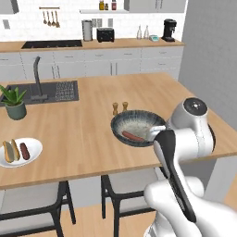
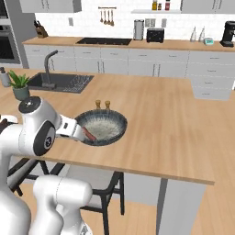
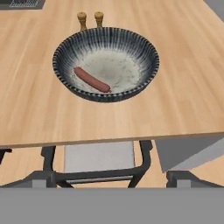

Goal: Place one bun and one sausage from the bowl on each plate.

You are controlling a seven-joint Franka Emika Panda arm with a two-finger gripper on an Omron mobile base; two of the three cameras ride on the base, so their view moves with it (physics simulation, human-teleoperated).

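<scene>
Sitting near counter edge (image 3: 109, 140): bowl (image 3: 146, 72), sausage (image 3: 92, 79).

Even, bright rendered light is falling from above, leaving only faint soft shadows under the bowl (image 3: 106, 63) ahead of the tool. The bench (image 3: 183, 100) is showing no glare. All three views are looking slightly soft, with coarse edges.

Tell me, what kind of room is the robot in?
A kitchen, it looks like. There's a sink with a tap set in the wooden counter, a stove and a coffee maker along the back wall, and a bowl with a sausage in it.
</scene>
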